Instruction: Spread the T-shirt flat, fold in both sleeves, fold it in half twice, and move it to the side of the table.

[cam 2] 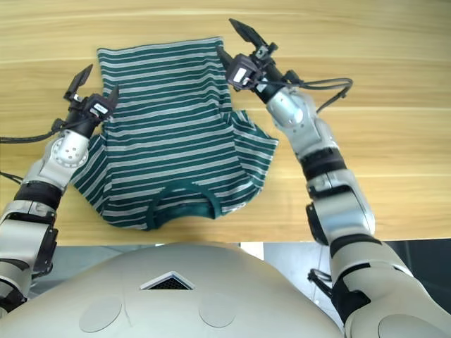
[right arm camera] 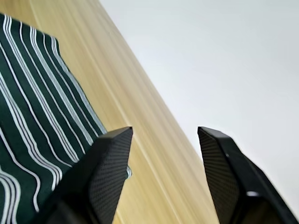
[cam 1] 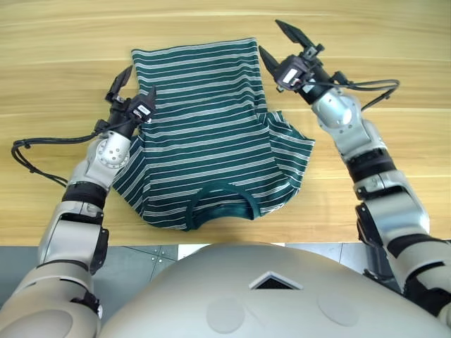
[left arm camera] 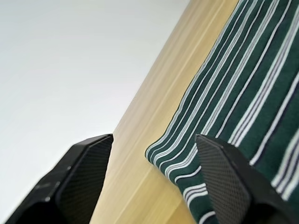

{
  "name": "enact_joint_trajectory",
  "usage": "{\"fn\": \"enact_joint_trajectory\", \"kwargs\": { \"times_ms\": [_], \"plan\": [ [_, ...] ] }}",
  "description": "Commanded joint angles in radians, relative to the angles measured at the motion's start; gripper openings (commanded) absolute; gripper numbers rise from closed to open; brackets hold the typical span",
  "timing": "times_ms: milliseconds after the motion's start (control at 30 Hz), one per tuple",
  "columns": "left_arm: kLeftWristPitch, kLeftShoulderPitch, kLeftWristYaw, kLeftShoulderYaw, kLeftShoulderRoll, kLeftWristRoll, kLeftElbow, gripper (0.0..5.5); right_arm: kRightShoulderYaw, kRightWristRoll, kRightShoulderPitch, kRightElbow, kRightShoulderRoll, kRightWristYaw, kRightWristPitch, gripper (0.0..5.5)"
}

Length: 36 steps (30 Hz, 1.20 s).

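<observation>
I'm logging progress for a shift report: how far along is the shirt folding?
Done: the shirt lies mostly spread on the table, collar nearest the robot. In hand: nothing gripped; the left end effector and right end effector are open at the far hem corners. Left: the right sleeve sticks out unfolded, so the sleeves, both halvings and the move aside remain.

Bright, even light covers my table (cam 1: 394, 141). The T-shirt (cam 1: 204, 127) casts a thin, soft shadow along its edges.
</observation>
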Motion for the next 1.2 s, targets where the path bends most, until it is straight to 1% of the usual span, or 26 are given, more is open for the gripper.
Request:
{"fn": "enact_joint_trajectory", "kwargs": {
  "times_ms": [33, 133, 200, 267, 400, 500, 600, 733, 833, 900, 933, 1000, 1067, 1133, 1200],
  "plan": [
    [-0.073, -0.081, -0.008, 0.038, -0.051, -0.068, -0.002, 3.28, 0.081, -0.118, -0.240, 0.422, 0.138, -0.080, 0.140, 2.57],
    [-0.114, -0.108, 0.032, 0.081, -0.077, -0.099, -0.009, 3.28, 0.081, -0.126, -0.286, 0.543, 0.219, -0.062, 0.235, 2.57],
    [-0.134, -0.115, 0.059, 0.117, -0.088, -0.118, -0.028, 3.28, 0.092, -0.148, -0.275, 0.574, 0.232, -0.065, 0.274, 2.57],
    [-0.151, -0.115, 0.069, 0.149, -0.099, -0.144, -0.046, 3.28, 0.095, -0.158, -0.247, 0.586, 0.222, -0.072, 0.294, 2.57],
    [-0.138, -0.106, 0.082, 0.195, -0.093, -0.153, -0.058, 3.28, 0.031, -0.104, -0.231, 0.588, 0.188, -0.076, 0.308, 2.57],
    [-0.133, -0.061, 0.059, 0.226, -0.080, -0.177, -0.077, 3.28, -0.046, -0.043, -0.263, 0.587, 0.171, -0.080, 0.337, 2.57],
    [-0.145, 0.004, 0.028, 0.228, -0.074, -0.183, -0.093, 3.28, -0.105, -0.010, -0.328, 0.591, 0.160, -0.103, 0.398, 2.57],
    [-0.144, 0.053, 0.021, 0.241, -0.080, -0.182, -0.099, 3.28, -0.123, -0.025, -0.396, 0.597, 0.165, -0.129, 0.467, 2.57],
    [-0.150, 0.068, 0.004, 0.243, -0.091, -0.194, -0.102, 3.28, -0.157, -0.007, -0.428, 0.593, 0.174, -0.181, 0.439, 2.57],
    [-0.158, 0.066, 0.005, 0.237, -0.101, -0.185, -0.084, 3.28, -0.183, 0.017, -0.431, 0.580, 0.182, -0.225, 0.354, 2.57],
    [-0.161, 0.067, 0.013, 0.240, -0.103, -0.179, -0.071, 3.28, -0.206, 0.040, -0.411, 0.568, 0.189, -0.219, 0.298, 2.57],
    [-0.162, 0.072, 0.026, 0.259, -0.101, -0.185, -0.058, 3.28, -0.146, 0.003, -0.316, 0.540, 0.199, -0.151, 0.156, 2.57],
    [-0.160, 0.071, 0.039, 0.270, -0.102, -0.185, -0.059, 3.28, -0.072, -0.048, -0.223, 0.527, 0.199, -0.091, 0.076, 2.57],
    [-0.161, 0.050, 0.046, 0.269, -0.111, -0.181, -0.051, 3.28, 0.001, -0.112, -0.177, 0.534, 0.196, -0.078, 0.077, 2.57],
    [-0.162, 0.029, 0.050, 0.258, -0.128, -0.168, -0.038, 3.28, 0.042, -0.148, -0.174, 0.547, 0.200, -0.064, 0.119, 2.57]
  ]
}}
